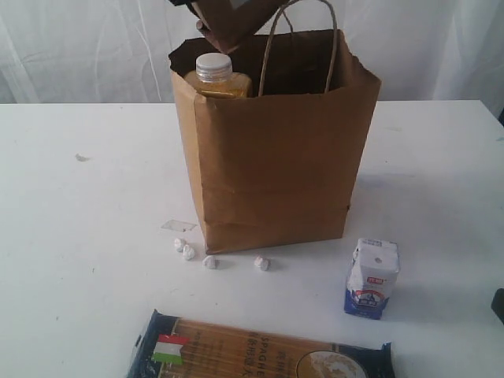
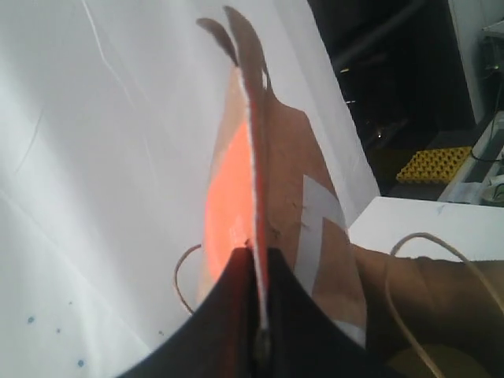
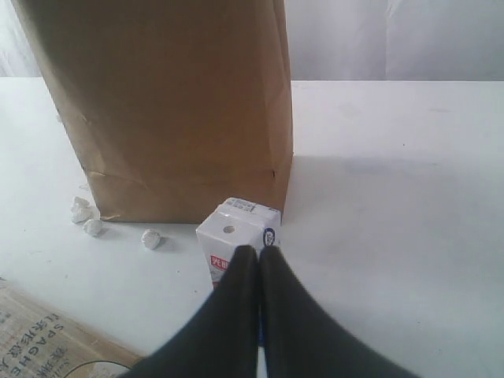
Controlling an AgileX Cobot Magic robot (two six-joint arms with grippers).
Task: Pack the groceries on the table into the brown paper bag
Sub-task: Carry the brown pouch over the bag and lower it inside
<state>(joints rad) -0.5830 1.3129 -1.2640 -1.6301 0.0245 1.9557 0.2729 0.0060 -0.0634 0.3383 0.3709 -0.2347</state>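
Observation:
The tall brown paper bag [image 1: 276,157] stands open at the middle of the table [image 1: 79,236]. The yellow white-capped bottle [image 1: 214,75] sticks up inside it at its left side. Above the bag's mouth hangs the brown pouch with the orange label [image 1: 236,27], and my left gripper [image 2: 258,260] is shut on the pouch's [image 2: 276,181] edge. The white-blue carton [image 1: 372,277] stands upright in front of the bag's right corner. My right gripper [image 3: 257,252] is shut and empty, its tips well away from the carton [image 3: 236,228]. The dark-blue spaghetti pack [image 1: 260,350] lies flat at the front edge. Neither jar is in view.
Several tiny white lumps [image 1: 189,252] lie along the bag's front base, with a small clear scrap [image 1: 178,225] beside them. A white curtain [image 1: 87,47] hangs behind the table. The bag's twisted loop handle [image 1: 303,39] stands up over the opening.

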